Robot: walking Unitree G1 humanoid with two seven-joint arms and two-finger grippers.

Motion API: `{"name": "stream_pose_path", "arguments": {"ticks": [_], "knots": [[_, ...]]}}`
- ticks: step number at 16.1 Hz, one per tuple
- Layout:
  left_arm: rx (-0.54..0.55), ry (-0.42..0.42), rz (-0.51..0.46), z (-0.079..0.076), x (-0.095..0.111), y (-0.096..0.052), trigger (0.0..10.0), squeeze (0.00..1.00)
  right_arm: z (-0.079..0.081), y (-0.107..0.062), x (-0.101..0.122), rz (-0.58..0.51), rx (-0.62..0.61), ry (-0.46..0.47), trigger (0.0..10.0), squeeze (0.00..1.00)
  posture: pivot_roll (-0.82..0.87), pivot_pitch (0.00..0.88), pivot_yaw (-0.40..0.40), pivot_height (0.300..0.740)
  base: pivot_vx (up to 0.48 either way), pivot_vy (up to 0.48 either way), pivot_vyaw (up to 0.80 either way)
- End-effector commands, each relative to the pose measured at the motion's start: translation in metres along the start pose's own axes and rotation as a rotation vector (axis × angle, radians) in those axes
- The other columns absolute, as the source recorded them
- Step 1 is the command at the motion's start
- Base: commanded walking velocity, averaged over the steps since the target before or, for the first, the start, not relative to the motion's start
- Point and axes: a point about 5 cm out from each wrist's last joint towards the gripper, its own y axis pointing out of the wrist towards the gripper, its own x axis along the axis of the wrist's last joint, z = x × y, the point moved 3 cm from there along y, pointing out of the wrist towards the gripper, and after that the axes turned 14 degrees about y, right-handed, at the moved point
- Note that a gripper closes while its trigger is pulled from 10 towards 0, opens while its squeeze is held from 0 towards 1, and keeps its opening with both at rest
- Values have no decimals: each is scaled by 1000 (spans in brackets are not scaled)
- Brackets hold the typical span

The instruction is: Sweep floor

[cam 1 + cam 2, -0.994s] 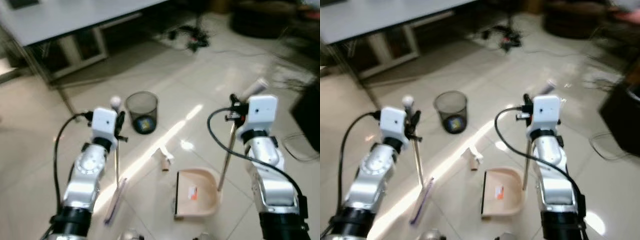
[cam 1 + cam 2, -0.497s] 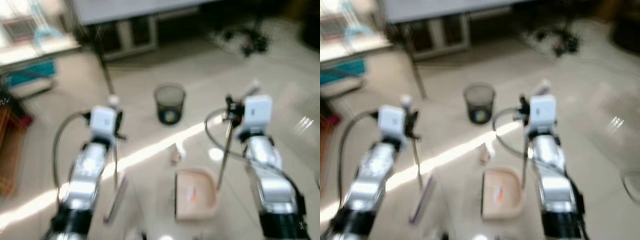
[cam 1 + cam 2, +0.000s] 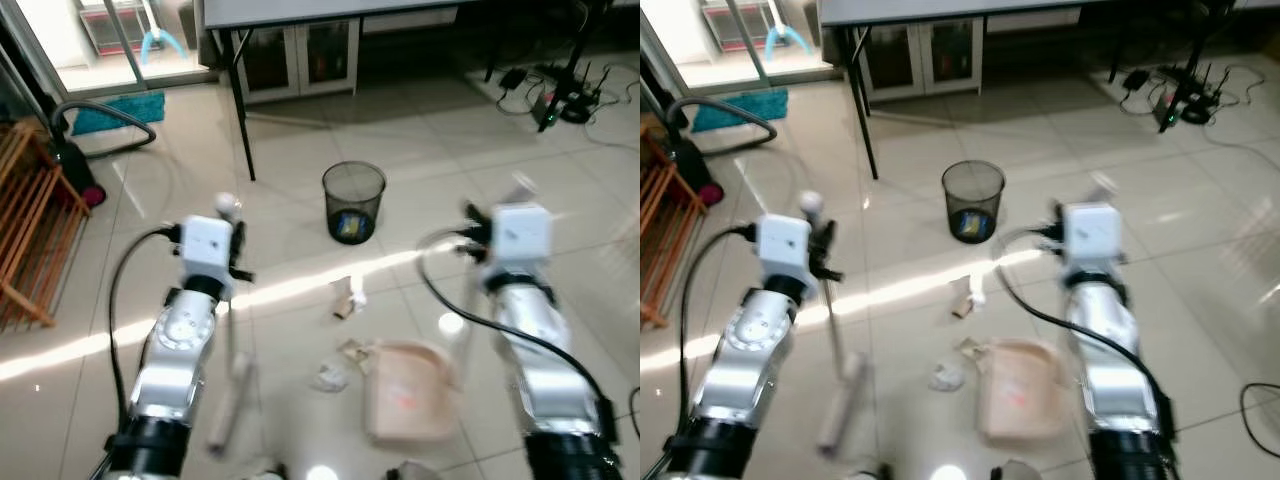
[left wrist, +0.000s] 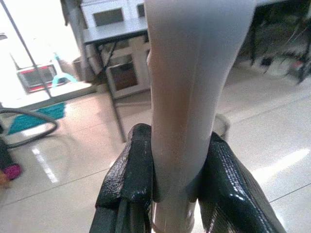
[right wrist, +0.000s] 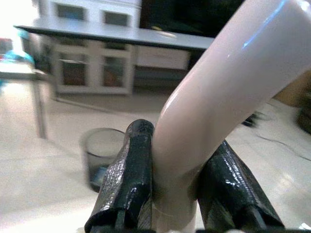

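The left gripper (image 4: pixel 172 189) is clamped tight on the broom handle (image 4: pixel 187 97), and the right gripper (image 5: pixel 177 194) is clamped on the dustpan handle (image 5: pixel 218 107). The broom head (image 3: pixel 840 405) and the dustpan (image 3: pixel 1015 390) rest on the tiled floor, with scraps of litter (image 3: pixel 948 375) between them and a wire bin (image 3: pixel 973 200) beyond. Since a second ago the camera has swung: the bin sits further off, and more litter lies by the dustpan.

Your camera has swung since a second ago, so the whole scene shifted; beyond that, the dustpan (image 3: pixel 408 398) now lies turned, and crumpled scraps (image 3: pixel 330 375) have come into view just beside its mouth
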Motion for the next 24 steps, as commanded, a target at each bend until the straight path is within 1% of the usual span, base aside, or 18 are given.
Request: {"name": "stream_pose_path", "arguments": {"ticks": [1, 3, 4, 7, 8, 10, 11, 14, 17, 18, 19, 20, 21, 23, 24], "knots": [[35, 23, -30, 11, 9, 2, 10000, 0, 4, -1, 5, -19, 18, 34, 10000, 0, -19, 89, 51, 740, 0, 0, 0], [38, 22, -38, 11, 13, 6, 10000, 0, 5, -1, 7, -27, 28, 52, 10000, 0, -19, 93, 49, 740, 0, 0, 0], [39, 12, -73, 11, 20, 7, 10000, 0, 7, -1, 9, -39, 48, 70, 10000, 0, -18, 93, 51, 740, 0, 0, 0], [43, -6, -84, 12, 23, 6, 10000, 0, 7, -1, 8, -28, 45, 139, 10000, 0, -19, 94, 53, 740, 0, 0, 0], [34, -18, -95, 11, 27, 9, 10000, 0, 8, 3, 10, -28, 56, 164, 10000, 0, -24, 103, 59, 740, 292, 0, 0], [2, -14, -101, 6, 28, 9, 10000, 0, 11, 5, 14, -43, 64, 126, 10000, 0, -27, 109, 69, 740, 322, 0, 0], [-1, -13, -99, 6, 27, 9, 10000, 0, 11, 5, 14, -45, 66, 126, 10000, 0, -27, 109, 69, 740, 345, 0, 0], [-2, -32, -98, 6, 25, 8, 10000, 0, 4, 2, 13, -64, -7, 170, 10000, 0, -23, 105, 69, 740, 363, 0, 0], [1, -32, -107, 7, 28, 10, 10000, 0, 2, 5, 18, -84, -16, 187, 10000, 0, -25, 108, 60, 740, 371, 0, 0], [5, -34, -108, 8, 28, 9, 10000, 0, 3, 5, 23, -95, 2, 153, 10000, 0, -24, 108, 56, 740, 375, 0, 0], [4, -32, -104, 7, 25, 7, 10000, 0, 6, 5, 24, -97, 28, 111, 10000, 0, -28, 87, 52, 740, 379, 0, 800], [2, -29, -103, 7, 24, 7, 10000, 0, 7, 5, 24, -97, 31, 105, 10000, 0, -28, 84, 51, 740, 379, 0, 800], [10, -41, -105, 8, 24, 7, 10000, 0, 8, 5, 25, -109, 28, 119, 10000, 0, -28, 72, 50, 740, 379, 0, 0], [4, -24, -104, 7, 23, 6, 10000, 0, 7, 5, 24, -106, 24, 170, 10000, 0, -26, 59, 51, 740, 375, 0, 0], [3, -24, -109, 7, 23, 6, 10000, 0, 8, 5, 23, -103, 28, 159, 10000, 0, -25, 55, 50, 740, 0, 0, 0]]}}
